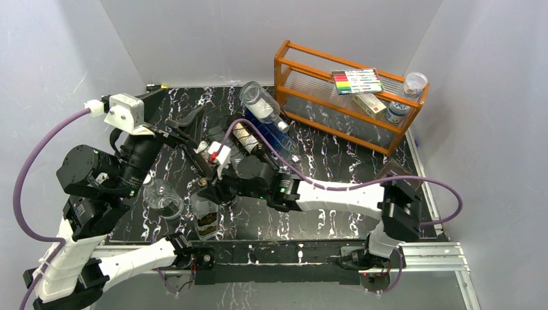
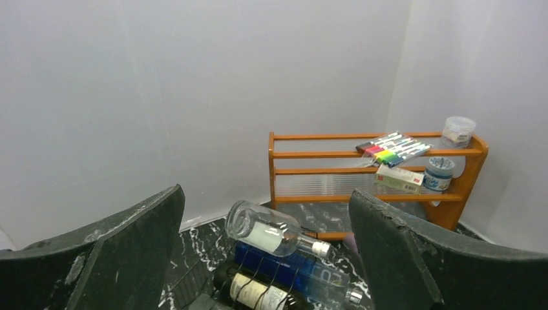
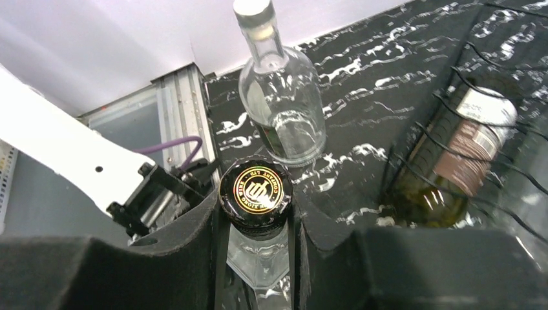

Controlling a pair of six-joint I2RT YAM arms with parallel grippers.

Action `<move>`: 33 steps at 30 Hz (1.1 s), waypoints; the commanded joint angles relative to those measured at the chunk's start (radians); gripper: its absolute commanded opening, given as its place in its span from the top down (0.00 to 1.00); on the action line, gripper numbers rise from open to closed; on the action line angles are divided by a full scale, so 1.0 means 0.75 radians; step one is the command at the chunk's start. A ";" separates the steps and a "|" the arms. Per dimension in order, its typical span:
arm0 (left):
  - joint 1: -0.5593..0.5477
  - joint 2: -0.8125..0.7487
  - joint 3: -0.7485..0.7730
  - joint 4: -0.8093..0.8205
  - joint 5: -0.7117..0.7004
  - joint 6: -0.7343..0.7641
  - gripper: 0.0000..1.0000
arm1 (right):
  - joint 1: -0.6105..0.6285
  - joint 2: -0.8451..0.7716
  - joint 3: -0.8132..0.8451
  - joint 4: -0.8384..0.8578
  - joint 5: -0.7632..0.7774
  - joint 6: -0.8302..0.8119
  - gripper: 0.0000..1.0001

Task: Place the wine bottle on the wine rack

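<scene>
Right tool point(image 3: 257, 227) clamps wine bottle point(image 3: 258, 258) neck under gold-crested black cap point(image 3: 256, 191); left tool point(image 2: 266, 258) gapes wide

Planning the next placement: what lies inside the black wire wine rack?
Three bottles side by side: a clear bottle, a blue bottle and a dark cream-labelled bottle. The right arm covers the wine rack's near end, so free cradles there cannot be seen.

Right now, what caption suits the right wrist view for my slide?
Right gripper shut on the neck of an upright wine bottle, near the wine rack.
</scene>
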 commanded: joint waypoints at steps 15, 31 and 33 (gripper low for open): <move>0.006 0.149 -0.274 -0.173 -0.041 -0.123 0.02 | -0.300 -0.751 -0.492 -0.206 0.178 0.076 1.00; 0.194 0.318 -0.713 0.074 1.003 -0.539 0.02 | -0.711 -1.036 -0.619 -0.398 -0.111 0.113 1.00; 0.198 0.299 -0.816 0.254 1.161 -0.584 0.02 | -0.739 -1.040 -0.603 -0.419 -0.167 0.085 1.00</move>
